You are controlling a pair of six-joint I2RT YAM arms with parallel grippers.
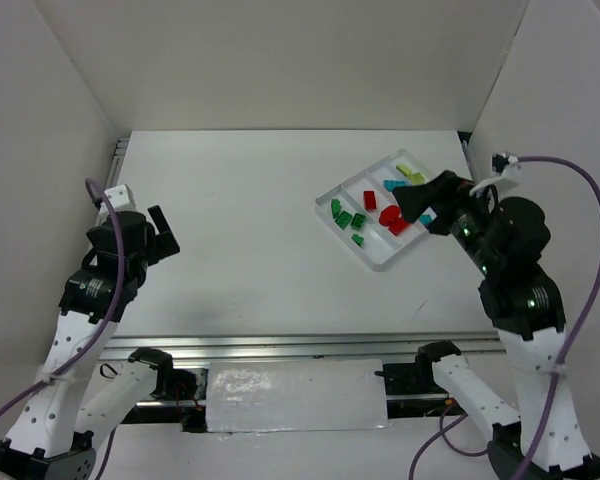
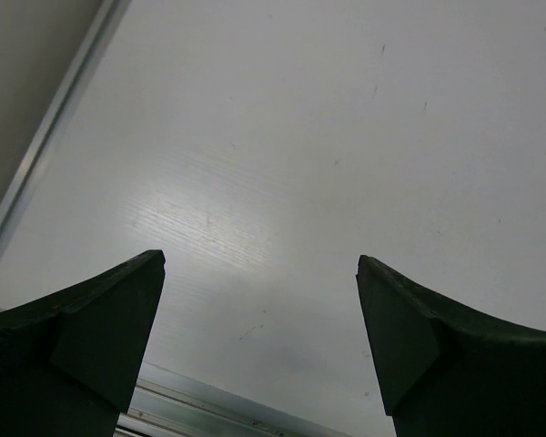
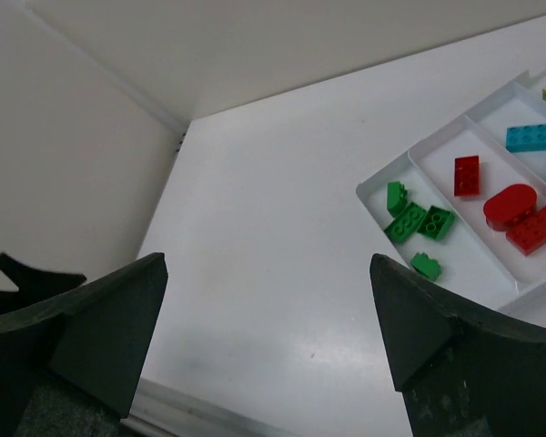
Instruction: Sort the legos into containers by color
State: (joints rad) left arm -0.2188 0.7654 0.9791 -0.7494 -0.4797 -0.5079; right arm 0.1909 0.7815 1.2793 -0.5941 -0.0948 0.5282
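Plastic legos (image 1: 388, 216) are lying colour-grouped in the containers (image 1: 370, 254), far-right tabletop corner; sorting appearing done; left claw (image 2: 259, 264), right claw (image 3: 268, 264) gaping empty.

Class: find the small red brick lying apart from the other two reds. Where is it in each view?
Top external: small red brick, right of centre, in the tray.
Left wrist: not in it.
Right wrist: right side, upper end of its compartment.
Shared landmark: green bricks in the neighbouring compartment.
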